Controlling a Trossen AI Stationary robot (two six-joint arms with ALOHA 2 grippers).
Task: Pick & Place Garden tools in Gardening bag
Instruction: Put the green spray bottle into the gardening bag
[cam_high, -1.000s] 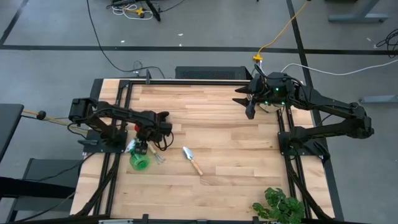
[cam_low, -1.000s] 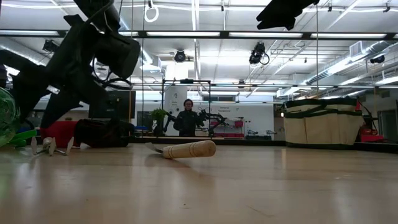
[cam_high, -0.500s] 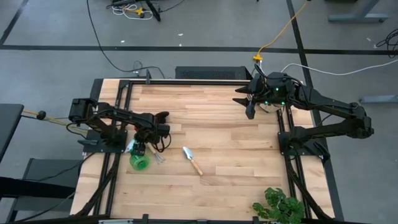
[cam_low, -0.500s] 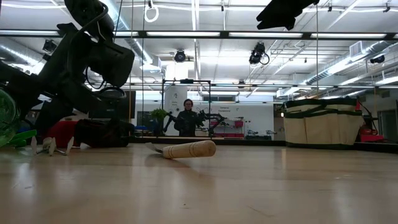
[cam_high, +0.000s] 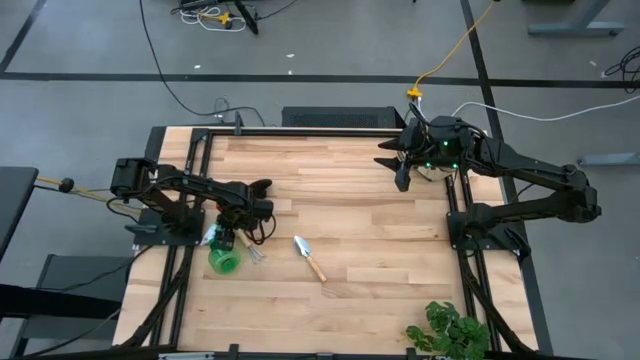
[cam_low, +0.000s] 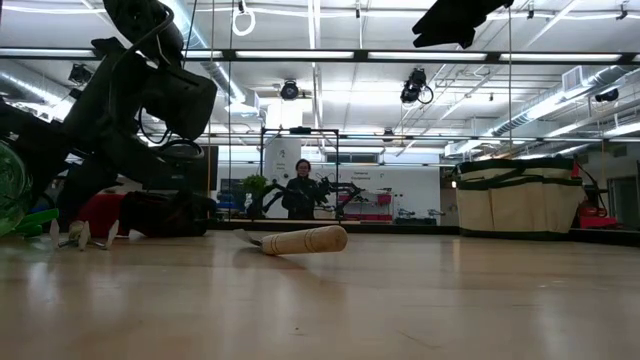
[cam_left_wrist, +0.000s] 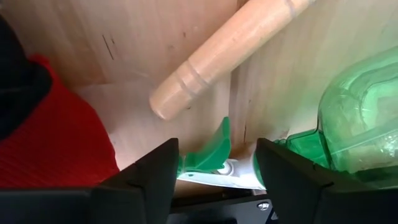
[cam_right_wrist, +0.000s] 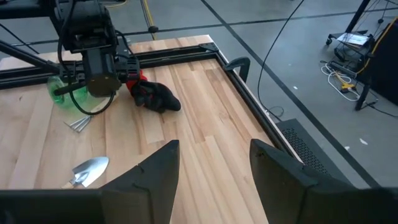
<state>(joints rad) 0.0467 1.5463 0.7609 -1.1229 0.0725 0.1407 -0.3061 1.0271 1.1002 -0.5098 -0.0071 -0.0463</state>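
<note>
The green spray bottle (cam_high: 225, 260) lies on its side at the table's left, its body (cam_left_wrist: 360, 112) on the wood. My left gripper (cam_high: 229, 240) is low over it and open. Its fingers stand on either side of the bottle's spray head (cam_left_wrist: 208, 158). The wooden-handled rake (cam_left_wrist: 224, 50) and the red-and-black glove (cam_left_wrist: 56, 143) lie right beside it. The trowel (cam_high: 308, 257) lies near the table's middle. The beige bag (cam_low: 518, 195) stands at the right, hidden under the right arm in the high view. My right gripper (cam_high: 398, 162) hangs open and empty, high over the far right. I cannot make out the shears. My left gripper (cam_left_wrist: 217, 180) comes slanting down from the far side, a finger close on each side of the spray head's green trigger (cam_left_wrist: 214, 146) and white nozzle part. I cannot tell whether the fingers touch it. The bottle lies on the table.
A leafy plant (cam_high: 450, 330) stands at the near right corner. Black frame rails (cam_high: 190, 200) run along the table's left and right sides. Bare wood lies between the trowel and the bag. A person (cam_low: 302, 190) stands far off in the room.
My left gripper has come down a little toward the spray bottle's head, then kept still.
</note>
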